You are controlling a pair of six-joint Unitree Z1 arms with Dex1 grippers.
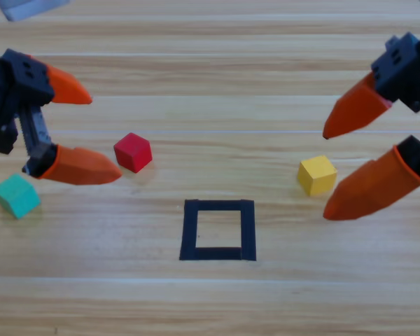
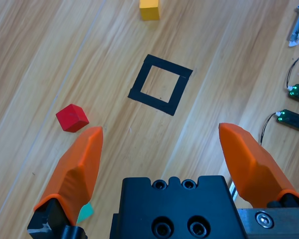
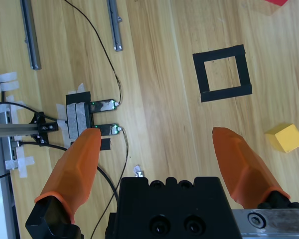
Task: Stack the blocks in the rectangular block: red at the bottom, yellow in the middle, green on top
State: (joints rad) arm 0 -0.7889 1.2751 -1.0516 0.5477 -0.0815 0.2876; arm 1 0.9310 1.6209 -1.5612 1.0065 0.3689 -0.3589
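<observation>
Two tools hang over the surface [image 1: 210, 308], both with jaws spread wide and holding nothing. The left tool [image 1: 101, 133] is at the left edge; the red cube [image 1: 133, 152] lies just beside its lower jaw tip, and the green cube [image 1: 17, 196] sits near it, lower left. The right tool [image 1: 327, 175] is at the right edge, with the yellow cube [image 1: 316, 175] just beside its jaw tips. That makes three cubes, one of each colour, all outside the single tape square [image 1: 218, 229], which lies between them, nearer the front. No writing shows on any of them.

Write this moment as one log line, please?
stage: nothing stacked | left gripper: open beside red cube | right gripper: open by yellow cube | green cube: far left | tape square: no blocks inside
</observation>
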